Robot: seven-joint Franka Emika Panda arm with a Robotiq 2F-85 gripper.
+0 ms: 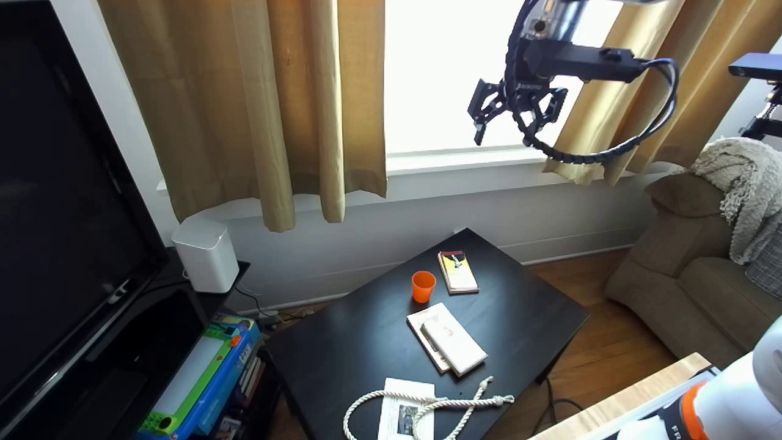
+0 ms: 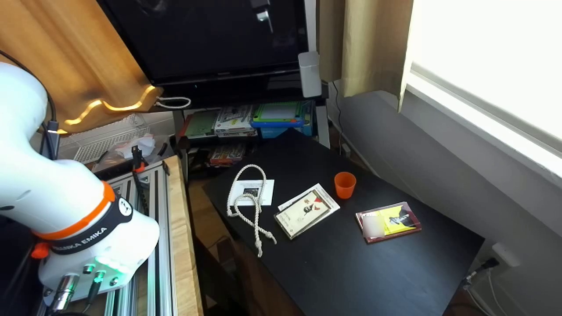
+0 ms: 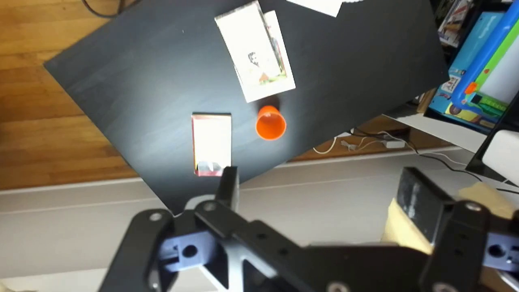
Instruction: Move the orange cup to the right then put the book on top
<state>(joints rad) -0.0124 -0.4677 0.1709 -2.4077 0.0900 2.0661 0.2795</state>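
The orange cup (image 1: 423, 287) stands upright on the black table, also visible as the small orange cup (image 2: 345, 185) in an exterior view and the cup (image 3: 271, 123) in the wrist view. Beside it lies the book (image 1: 458, 274), white with a yellow part and a dark mark; in the wrist view the book (image 3: 212, 142) is left of the cup, with a gap between them. My gripper (image 1: 504, 140) hangs high above the table in front of the window. Its jaws stand wide apart with nothing between them. In the wrist view a finger (image 3: 229, 186) overlaps the book's lower corner.
On the black table (image 2: 351, 272), a longer pale book (image 1: 455, 338) lies over another white one. A white printed sheet (image 2: 263, 193) has a rope (image 2: 257, 219) across it. The TV stand, a white speaker (image 2: 310, 74) and the window wall border the table.
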